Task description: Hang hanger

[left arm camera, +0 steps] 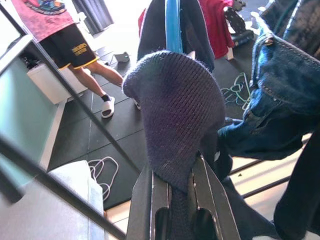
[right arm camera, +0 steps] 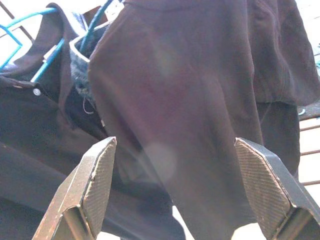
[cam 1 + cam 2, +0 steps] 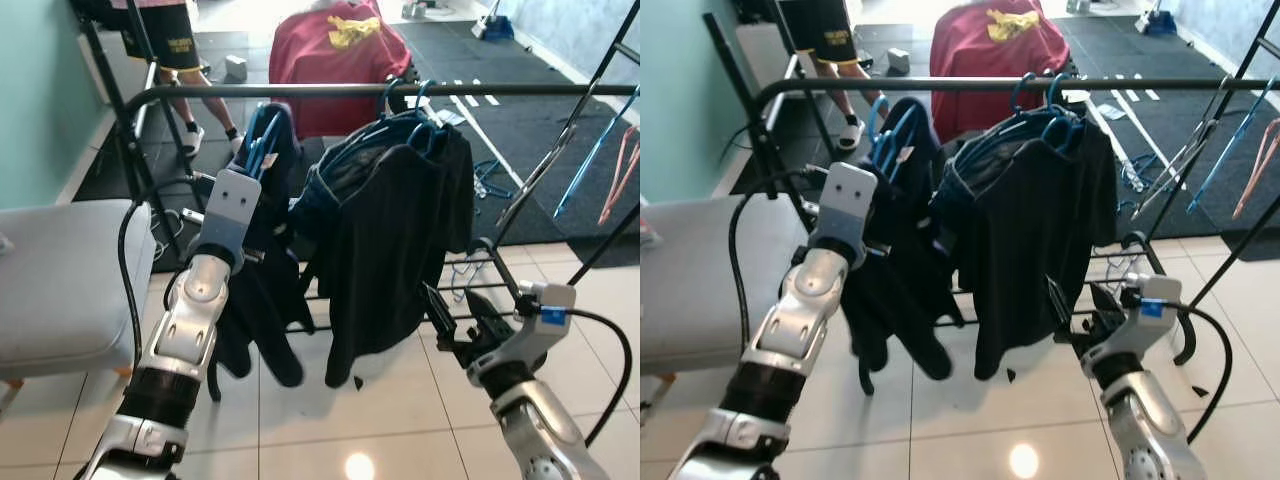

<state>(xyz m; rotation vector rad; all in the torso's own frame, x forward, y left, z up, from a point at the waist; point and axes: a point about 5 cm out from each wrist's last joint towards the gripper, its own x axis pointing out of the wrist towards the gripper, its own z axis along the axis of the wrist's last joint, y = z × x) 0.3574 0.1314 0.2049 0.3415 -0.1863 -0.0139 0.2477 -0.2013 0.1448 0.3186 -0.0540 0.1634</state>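
The left gripper (image 1: 172,200) is clamped on a dark knit garment (image 1: 175,130) draped over a blue hanger (image 3: 262,140), held up just under the black rail (image 3: 330,90) of the clothes rack. The hook looks not yet seated on the rail; whether it touches is hidden by cloth. If the grip is on fabric alone, the garment could slide off the hanger, or the hook could miss the rail and drop to the tiled floor (image 3: 380,420). To its right hang a dark shirt and a blue denim garment on more blue hangers, close enough to snag. The right gripper (image 2: 175,190), low and right, has its fingers wide apart, facing those garments and holding nothing; a careless lift could tug one down.
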